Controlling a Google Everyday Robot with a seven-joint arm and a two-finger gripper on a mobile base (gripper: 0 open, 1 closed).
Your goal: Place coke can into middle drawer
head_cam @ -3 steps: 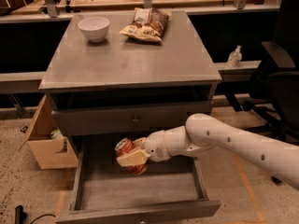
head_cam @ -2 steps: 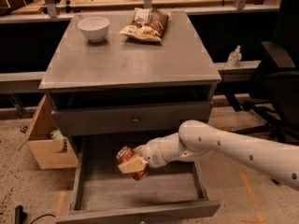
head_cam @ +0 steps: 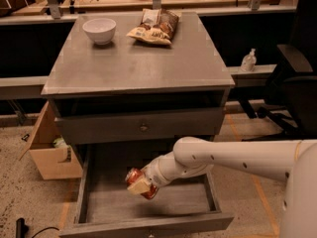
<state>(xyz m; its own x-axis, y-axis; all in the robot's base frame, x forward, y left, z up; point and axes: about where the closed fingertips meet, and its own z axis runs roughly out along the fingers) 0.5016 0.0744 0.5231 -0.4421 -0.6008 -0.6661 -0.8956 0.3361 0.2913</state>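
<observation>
The coke can (head_cam: 134, 176) is red with a silver top and lies tilted in my gripper (head_cam: 140, 183), which is shut on it. The white arm reaches in from the right. The can hangs inside the open middle drawer (head_cam: 94, 207), low over its bare plank floor, left of centre. One tan fingertip (head_cam: 139, 186) covers part of the can's side. I cannot tell whether the can touches the floor.
The grey cabinet top (head_cam: 133, 63) carries a white bowl (head_cam: 99, 30) and a tan-and-brown snack bag (head_cam: 154, 26). The top drawer front with a knob (head_cam: 143, 128) is shut. A cardboard box (head_cam: 49, 150) stands left of the cabinet, a black chair (head_cam: 294, 83) right.
My gripper has carried the can lower and a little nearer the drawer's front, deeper into the open drawer.
</observation>
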